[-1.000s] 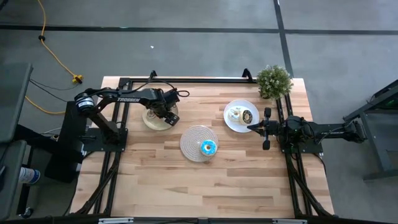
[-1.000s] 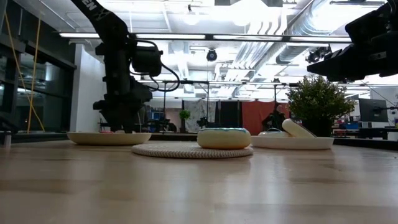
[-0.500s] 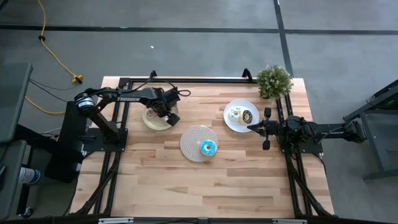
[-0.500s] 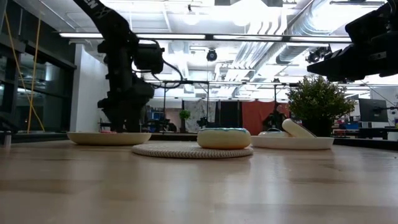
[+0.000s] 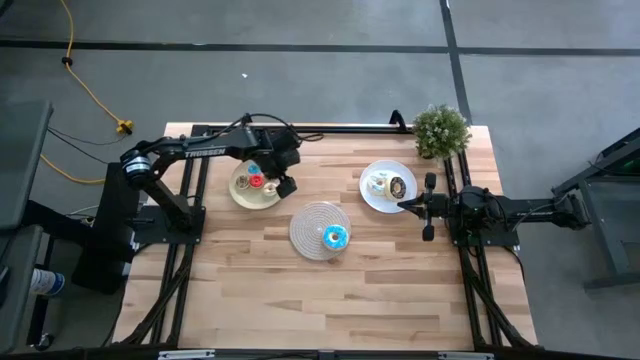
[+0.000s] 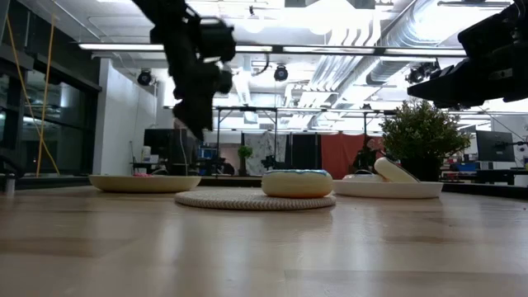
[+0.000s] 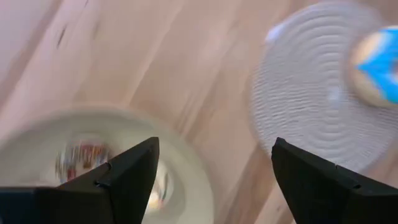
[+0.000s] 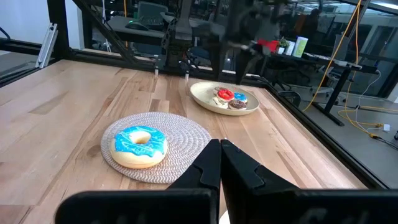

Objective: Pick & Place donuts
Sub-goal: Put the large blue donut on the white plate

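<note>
High view: left gripper (image 5: 287, 186) fingers spread, empty, just beside tan plate (image 5: 242, 196); descending off-centre risks scattering its donuts (image 5: 257, 181).

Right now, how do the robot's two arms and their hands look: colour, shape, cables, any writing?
Both arms are black, made of jointed tube-like links. The left arm carries white lettering along its upper link and a looping black cable near the wrist. Its hand has two flat, dark, wedge-shaped fingers. The right arm is plain black.

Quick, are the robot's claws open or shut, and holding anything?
Left gripper: jaws open, empty, above the tan plate.
Right gripper: jaws shut, empty.
</note>
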### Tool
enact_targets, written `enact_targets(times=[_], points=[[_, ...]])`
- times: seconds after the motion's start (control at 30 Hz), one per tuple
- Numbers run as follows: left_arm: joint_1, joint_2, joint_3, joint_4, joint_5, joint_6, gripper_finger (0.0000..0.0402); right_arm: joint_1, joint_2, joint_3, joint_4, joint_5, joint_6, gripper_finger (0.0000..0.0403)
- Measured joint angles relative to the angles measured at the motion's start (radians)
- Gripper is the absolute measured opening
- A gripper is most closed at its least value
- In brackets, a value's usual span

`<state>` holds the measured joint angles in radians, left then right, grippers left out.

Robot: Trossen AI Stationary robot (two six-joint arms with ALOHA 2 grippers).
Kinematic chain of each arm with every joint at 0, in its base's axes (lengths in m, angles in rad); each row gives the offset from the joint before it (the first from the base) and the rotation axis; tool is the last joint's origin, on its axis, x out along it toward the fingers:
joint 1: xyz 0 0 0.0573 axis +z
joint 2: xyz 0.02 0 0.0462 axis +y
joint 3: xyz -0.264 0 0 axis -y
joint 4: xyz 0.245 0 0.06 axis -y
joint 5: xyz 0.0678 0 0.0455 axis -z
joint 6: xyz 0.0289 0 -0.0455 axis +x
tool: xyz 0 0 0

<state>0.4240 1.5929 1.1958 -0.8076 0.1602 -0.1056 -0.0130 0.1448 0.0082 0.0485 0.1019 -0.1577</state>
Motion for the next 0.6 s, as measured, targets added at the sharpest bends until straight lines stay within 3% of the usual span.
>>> enact_targets(times=[0.23,0.6], points=[[-0.061,0.000,0.120,0.003,0.033,0.193,0.0299,0.000,0.000,0.000,0.000,0.000,0.000,0.0000],[-0.193,0.042,0.206,-0.039,0.063,0.305,0.0298,0.000,0.000,0.000,0.000,0.000,0.000,0.0000]])
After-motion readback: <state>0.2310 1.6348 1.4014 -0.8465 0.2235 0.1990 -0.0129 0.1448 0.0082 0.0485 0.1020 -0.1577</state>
